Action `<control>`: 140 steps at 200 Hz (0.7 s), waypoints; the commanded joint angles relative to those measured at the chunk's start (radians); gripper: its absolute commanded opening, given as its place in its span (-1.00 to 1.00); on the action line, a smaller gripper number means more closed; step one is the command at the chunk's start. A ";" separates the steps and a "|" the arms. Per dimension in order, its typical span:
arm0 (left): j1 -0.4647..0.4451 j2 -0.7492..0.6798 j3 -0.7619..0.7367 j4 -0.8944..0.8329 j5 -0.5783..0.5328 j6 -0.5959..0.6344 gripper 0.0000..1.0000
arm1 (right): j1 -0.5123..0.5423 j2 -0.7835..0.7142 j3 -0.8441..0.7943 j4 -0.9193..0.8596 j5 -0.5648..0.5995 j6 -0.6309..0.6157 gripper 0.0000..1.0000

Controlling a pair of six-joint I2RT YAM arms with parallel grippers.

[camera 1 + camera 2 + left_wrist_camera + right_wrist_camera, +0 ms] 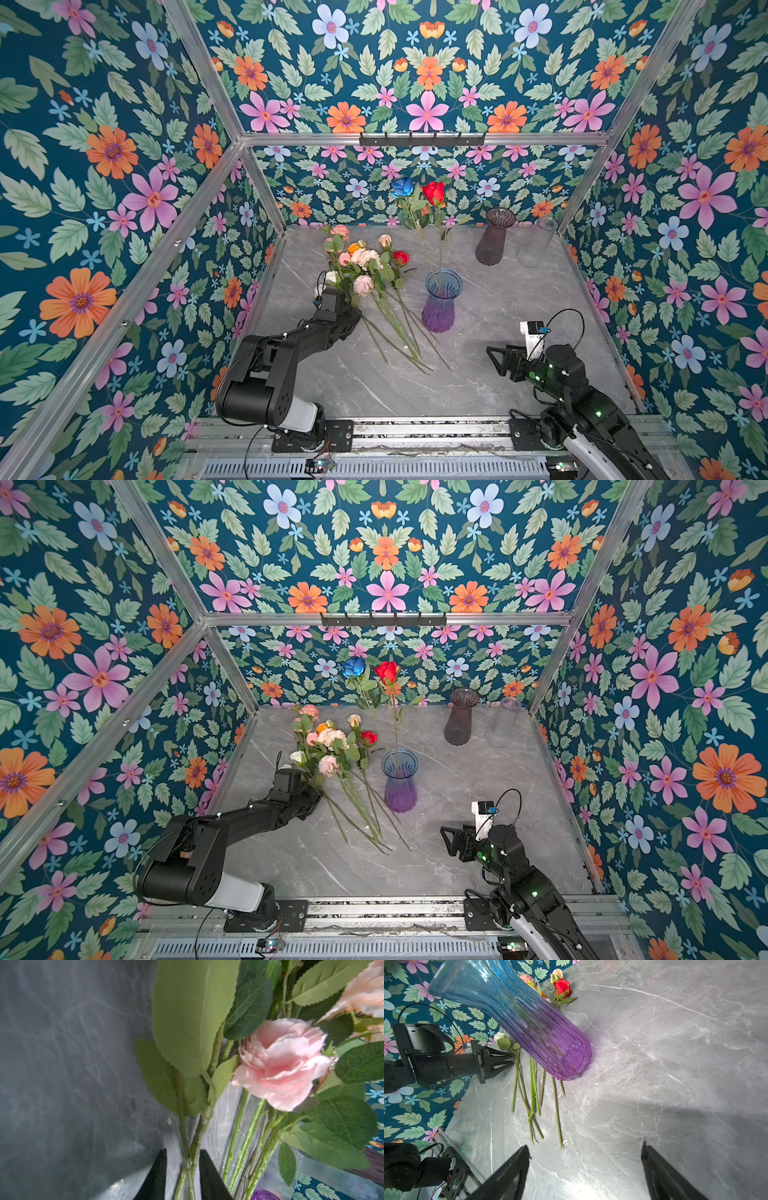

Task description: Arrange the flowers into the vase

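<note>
Flowered wallpaper [124, 174] is wrapping every wall around you, and a grey marbled bench [519, 299] is carrying the work. You are looking at a blue-and-purple vase [440, 303] standing upright mid-bench, with a blue rose [402, 187] and a red rose [433, 192] already leaning out of it. The rest of the flowers [361, 266] are lying in a heap just beside the vase on its left, heads toward the back wall, stems fanning toward you. Your left gripper [182, 1151] is sitting low in that heap with its jaws narrow on either side of two green stems [187, 1136]. A sliver of bench is showing on each side, so you cannot tell whether the grip is biting. Your right gripper [585, 1144] is hovering wide open and empty over the near right of the bench.

Watch that pair of stems. Judging from here, you are risking lifting two flowers at once, or pinching one and letting the other slide out. Leaves are overlapping the pink flower [280, 1064] next door, so a pull is likely to drag neighbours along. Those could sweep against the vase, which is looking top-heavy with two long roses in it. A dark vase [494, 237] and a clear vase [538, 241] are waiting at the back, side by side.

No brand, label or writing is showing legibly anywhere.
</note>
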 commanded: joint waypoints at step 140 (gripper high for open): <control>0.031 -0.074 -0.042 0.115 0.063 0.052 0.11 | 0.000 -0.004 0.002 0.016 0.017 0.000 0.71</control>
